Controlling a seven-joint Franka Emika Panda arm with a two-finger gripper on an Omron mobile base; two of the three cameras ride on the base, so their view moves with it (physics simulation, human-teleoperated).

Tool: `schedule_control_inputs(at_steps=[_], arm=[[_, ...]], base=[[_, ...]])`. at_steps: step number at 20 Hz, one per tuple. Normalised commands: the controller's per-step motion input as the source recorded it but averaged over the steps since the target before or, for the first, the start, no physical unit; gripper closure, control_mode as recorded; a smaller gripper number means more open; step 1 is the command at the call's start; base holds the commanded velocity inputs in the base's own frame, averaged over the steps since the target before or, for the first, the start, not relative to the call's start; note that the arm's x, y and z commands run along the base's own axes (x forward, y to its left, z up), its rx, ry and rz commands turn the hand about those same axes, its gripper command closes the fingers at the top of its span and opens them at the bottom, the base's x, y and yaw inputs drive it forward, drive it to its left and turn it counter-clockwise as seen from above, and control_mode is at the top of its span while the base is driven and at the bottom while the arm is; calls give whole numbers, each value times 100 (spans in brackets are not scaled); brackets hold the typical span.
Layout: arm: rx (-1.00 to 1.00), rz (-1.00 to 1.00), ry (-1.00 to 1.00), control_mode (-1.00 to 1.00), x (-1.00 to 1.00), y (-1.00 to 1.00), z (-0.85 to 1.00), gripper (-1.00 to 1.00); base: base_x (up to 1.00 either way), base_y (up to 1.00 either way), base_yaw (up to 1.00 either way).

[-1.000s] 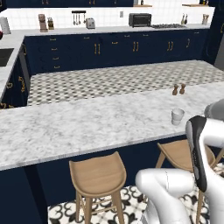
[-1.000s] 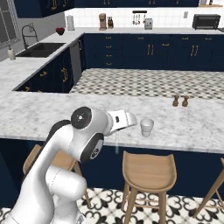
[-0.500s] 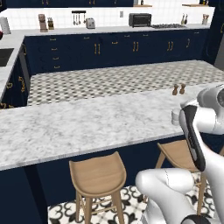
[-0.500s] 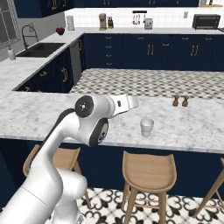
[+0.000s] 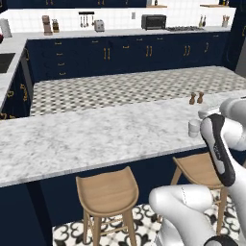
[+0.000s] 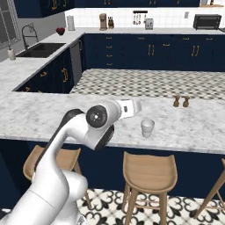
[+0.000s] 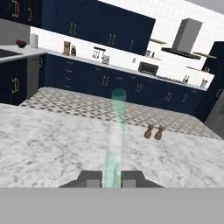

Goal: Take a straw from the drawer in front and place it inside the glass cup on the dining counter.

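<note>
A pale green, see-through straw (image 7: 115, 135) stands upright between my gripper's (image 7: 112, 177) two dark fingertips, and the gripper is shut on it. The glass cup (image 6: 147, 128) (image 5: 193, 128) is a small clear tumbler standing on the dining counter (image 6: 30, 118) (image 5: 96, 139) (image 7: 52, 148) near its front edge. My white hand (image 6: 130, 107) hovers above the slab, just left of the cup and a little higher than its rim. The drawer is out of view.
Two small brown shakers (image 6: 181, 101) (image 5: 196, 98) (image 7: 154, 132) stand behind the cup near the counter's far edge. Round wooden stools (image 5: 108, 192) (image 6: 149, 171) line the front. Across the tiled floor runs a back worktop with a toaster oven (image 5: 153, 21).
My hand has risen and swung slightly right toward the cup, with the straw still held. The cup and shakers have not moved.
</note>
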Motion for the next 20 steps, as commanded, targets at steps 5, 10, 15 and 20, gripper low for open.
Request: schedule_control_inputs(at_steps=[5,10,15,20], arm=[[22,15,-6,-100,37,-4,-55,100],[28,15,-5,-100,29,-46,-34,100],[21,11,-2,-100,38,-30,-19,100],[23,6,9,-100,57,-10,7,100]], base=[[0,0,0],[0,0,0],[0,0,0],[0,0,0]])
